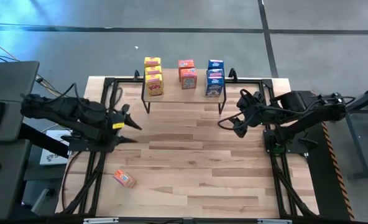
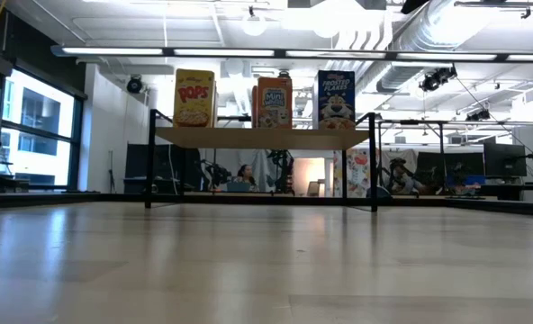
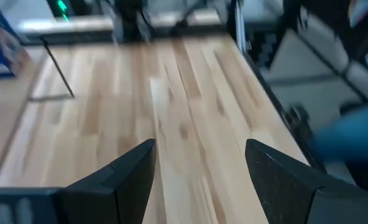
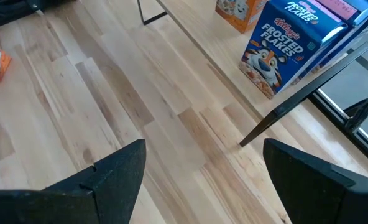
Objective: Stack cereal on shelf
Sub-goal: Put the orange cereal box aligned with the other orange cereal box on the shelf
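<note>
One orange-red cereal box [image 1: 124, 179] lies flat on the tabletop [image 1: 196, 162] from above, its long axis slanted, nearer the left gripper [image 1: 132, 129] than the right gripper [image 1: 229, 122]; eight boxes fill the shelf [image 1: 184, 94]. Both wrist views show fingers apart, holding nothing.

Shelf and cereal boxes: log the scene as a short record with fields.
shelf: far side of the table, holds eight boxes in three rows
yellow boxes: three, left row
orange-red boxes: two, middle row
blue boxes: three, right row
loose orange-red box: lying on the table, near-left area
left gripper: jaws open, empty, above the table's left side
right gripper: jaws open, empty, right of centre
</note>
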You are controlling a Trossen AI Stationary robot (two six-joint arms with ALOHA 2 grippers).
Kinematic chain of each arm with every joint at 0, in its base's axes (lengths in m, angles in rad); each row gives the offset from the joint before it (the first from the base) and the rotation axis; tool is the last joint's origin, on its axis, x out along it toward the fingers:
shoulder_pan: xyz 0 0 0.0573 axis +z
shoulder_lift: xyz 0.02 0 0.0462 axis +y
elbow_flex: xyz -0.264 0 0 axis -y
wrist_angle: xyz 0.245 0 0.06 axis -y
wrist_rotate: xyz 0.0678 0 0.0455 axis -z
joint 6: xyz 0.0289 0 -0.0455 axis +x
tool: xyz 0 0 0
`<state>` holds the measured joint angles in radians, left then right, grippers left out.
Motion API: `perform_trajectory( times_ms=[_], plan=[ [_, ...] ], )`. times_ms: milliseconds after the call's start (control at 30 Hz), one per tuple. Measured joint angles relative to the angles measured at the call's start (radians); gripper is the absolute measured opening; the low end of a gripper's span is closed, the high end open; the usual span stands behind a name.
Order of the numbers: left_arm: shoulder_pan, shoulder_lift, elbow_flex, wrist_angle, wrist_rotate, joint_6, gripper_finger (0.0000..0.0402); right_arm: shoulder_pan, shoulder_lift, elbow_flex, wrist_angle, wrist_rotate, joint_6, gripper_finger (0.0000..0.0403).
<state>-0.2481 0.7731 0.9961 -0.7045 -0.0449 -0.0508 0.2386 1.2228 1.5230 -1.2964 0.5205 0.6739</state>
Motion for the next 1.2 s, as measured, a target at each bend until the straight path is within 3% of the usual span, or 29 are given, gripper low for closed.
perform_trajectory(
  times_ms=[167,633,1200],
  plan=[
    [-0.08,0.074,0.076,-0.153,-0.004,-0.025,0.0239,-0.002,0.0,0.0,0.0,0.003,0.0,0.0317],
    [-0.354,0.194,0.095,-0.289,-0.004,-0.225,0.0239,-0.003,0.0,0.0,0.0,0.046,0.007,0.0317],
    [-0.584,0.308,0.095,-0.325,-0.01,-0.497,0.0239,-0.003,0.0,0.0,0.024,0.045,0.037,0.0317]
  ],
)
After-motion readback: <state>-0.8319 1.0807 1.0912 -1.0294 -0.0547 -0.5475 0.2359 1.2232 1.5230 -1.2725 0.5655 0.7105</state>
